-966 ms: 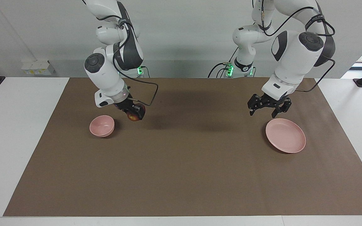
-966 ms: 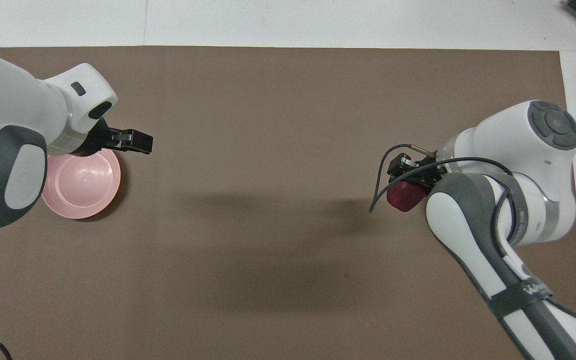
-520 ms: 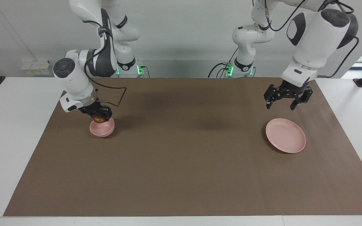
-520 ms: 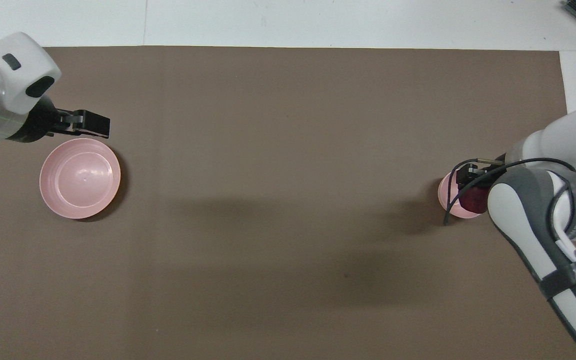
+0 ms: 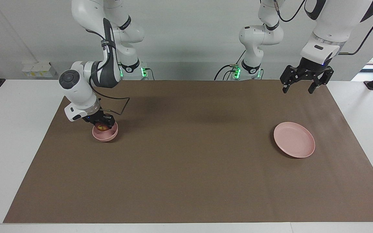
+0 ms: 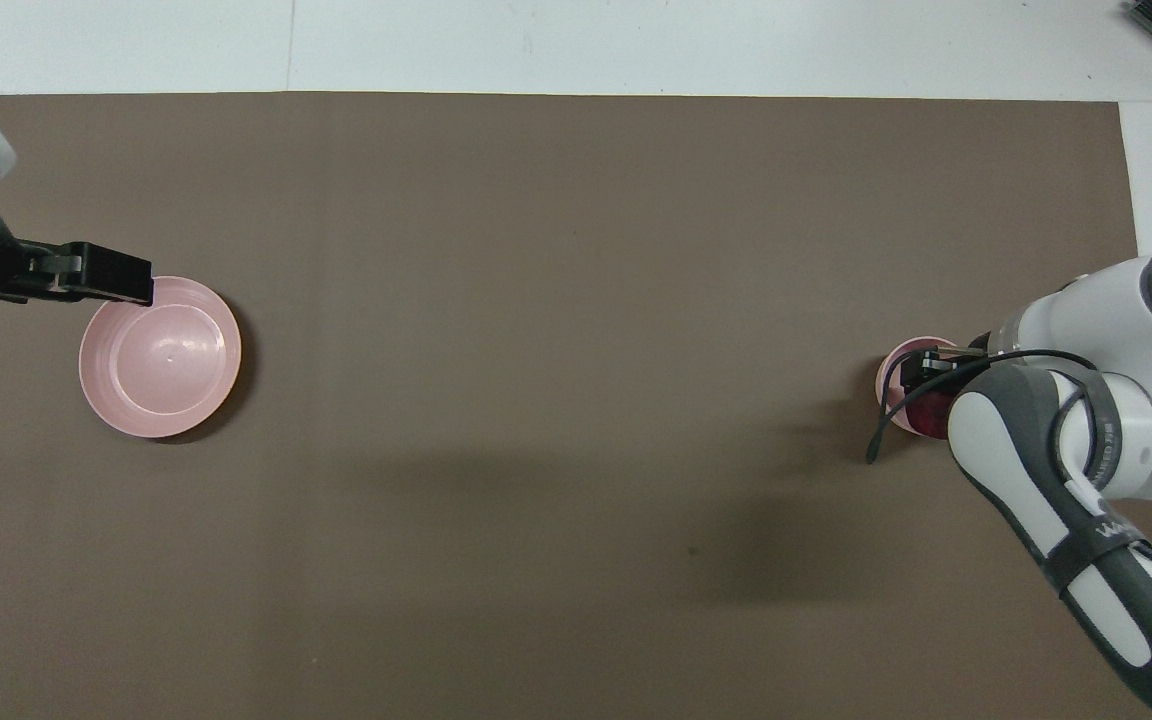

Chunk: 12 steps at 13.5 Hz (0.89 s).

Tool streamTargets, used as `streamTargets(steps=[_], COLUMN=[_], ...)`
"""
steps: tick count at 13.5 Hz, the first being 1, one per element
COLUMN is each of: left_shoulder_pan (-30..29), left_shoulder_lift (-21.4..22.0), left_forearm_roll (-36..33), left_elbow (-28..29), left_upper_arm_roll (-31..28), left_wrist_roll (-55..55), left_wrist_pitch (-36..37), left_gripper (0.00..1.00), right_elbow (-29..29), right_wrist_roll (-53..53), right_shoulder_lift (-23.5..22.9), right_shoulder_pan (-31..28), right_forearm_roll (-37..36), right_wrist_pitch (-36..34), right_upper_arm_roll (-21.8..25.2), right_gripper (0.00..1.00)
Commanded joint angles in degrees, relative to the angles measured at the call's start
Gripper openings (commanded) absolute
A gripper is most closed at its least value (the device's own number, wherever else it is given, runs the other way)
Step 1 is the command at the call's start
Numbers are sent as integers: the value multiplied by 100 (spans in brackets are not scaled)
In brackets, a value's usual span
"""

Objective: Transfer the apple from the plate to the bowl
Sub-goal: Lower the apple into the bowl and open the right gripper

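The small deep pink bowl (image 5: 105, 134) stands toward the right arm's end of the mat. My right gripper (image 5: 103, 124) is just above it, shut on the dark red apple (image 5: 101, 127), which is still held over the rim. In the overhead view the right arm hides most of the bowl (image 6: 894, 367); the apple (image 6: 926, 413) shows under the gripper (image 6: 936, 368). The wide pink plate (image 5: 294, 139) lies bare toward the left arm's end. My left gripper (image 5: 299, 88) is open and empty, high over the mat by the plate (image 6: 161, 357); in the overhead view it (image 6: 124, 281) covers the plate's rim.
A brown mat (image 5: 193, 168) covers the white table (image 5: 15, 136). A black cable loops from the right wrist beside the bowl (image 5: 121, 106).
My right gripper carried the apple sideways over the bowl and lowered it toward the bowl. My left gripper rose and drew back from the plate toward the left arm's base.
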<state>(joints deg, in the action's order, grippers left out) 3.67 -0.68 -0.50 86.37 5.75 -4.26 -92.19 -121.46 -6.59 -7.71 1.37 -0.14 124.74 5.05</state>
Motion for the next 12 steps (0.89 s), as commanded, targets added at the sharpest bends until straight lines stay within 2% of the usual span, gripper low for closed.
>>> streamTargets(steps=[1, 2, 5, 6, 8, 9, 10, 12], left_shoulder_pan=[55, 55, 37, 37, 55, 46, 37, -50], left_shoulder_lift=[42, 42, 59, 68, 77, 85, 86, 86], left_forearm_roll=[33, 68, 112, 112, 103, 103, 103, 86], left_elbow=[-6, -6, 3, -6, 3, 12, 12, -6], left_upper_arm_roll=[-66, -66, -136, -171, -180, -180, -197, -206], left_wrist_roll=[5, -30, -31, -5, 4, -13, 4, 57], left_wrist_pitch=[149, 149, 210, 228, 211, 202, 141, 105], left_gripper=[100, 100, 100, 100, 100, 100, 100, 100], right_elbow=[-44, -35, -18, 165, 482, 483, 483, 483], right_wrist_roll=[-53, -44, -79, -71, -70, -79, -131, -202], right_shoulder_lift=[-28, -37, -169, -248, -389, -398, -398, -389], right_shoulder_pan=[-23, -32, -67, -58, -76, -67, -67, -49], right_forearm_roll=[-135, -135, -135, -83, -38, -38, -38, -38], right_wrist_pitch=[129, 138, 314, 201, -37, -20, -2, -2], right_upper_arm_roll=[-39, -39, -39, -39, -39, -39, -39, -39], right_gripper=[0, 0, 24, 31, 31, 49, 98, 100])
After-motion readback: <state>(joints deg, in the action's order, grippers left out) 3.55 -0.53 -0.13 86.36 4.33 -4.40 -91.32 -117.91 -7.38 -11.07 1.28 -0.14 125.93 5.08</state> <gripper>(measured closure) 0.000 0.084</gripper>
